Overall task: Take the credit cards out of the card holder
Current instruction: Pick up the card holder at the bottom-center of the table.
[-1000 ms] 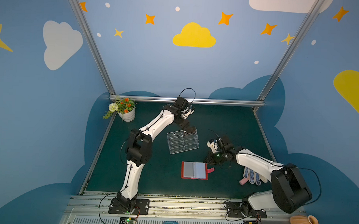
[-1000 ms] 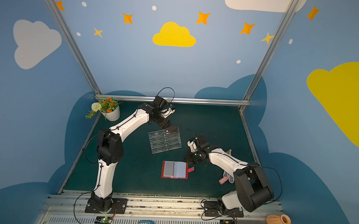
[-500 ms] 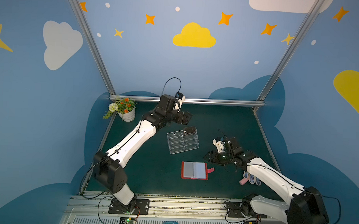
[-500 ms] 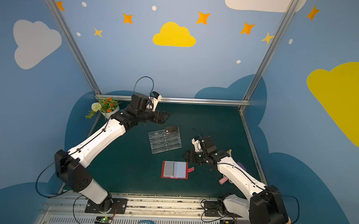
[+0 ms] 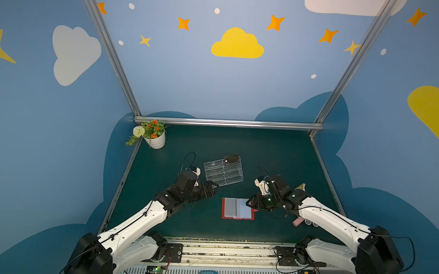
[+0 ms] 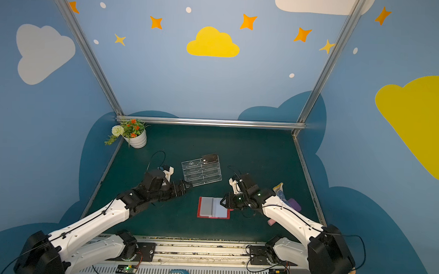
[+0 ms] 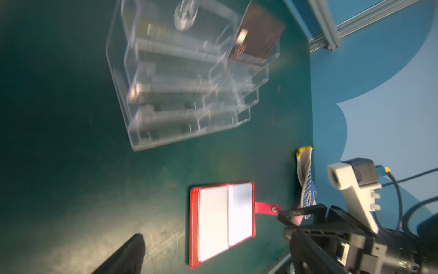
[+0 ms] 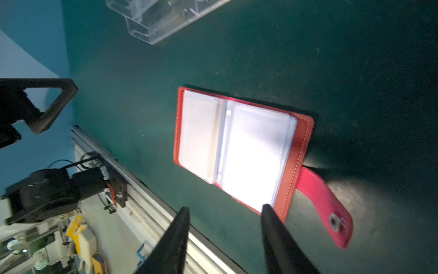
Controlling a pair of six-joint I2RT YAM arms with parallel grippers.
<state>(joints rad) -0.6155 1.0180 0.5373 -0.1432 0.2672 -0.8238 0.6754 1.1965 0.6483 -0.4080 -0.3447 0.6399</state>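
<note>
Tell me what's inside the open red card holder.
The card holder lies open, showing clear plastic sleeve pages; the two facing pages look pale, nothing dark showing. Glare washes them out, and the pages stacked beneath hide what their sleeves hold.

green table (image 5: 275,149) | card holder (image 5: 237,209), acrylic stand (image 5: 223,171), flowerpot (image 5: 156,140), glove (image 7: 305,178)
</note>
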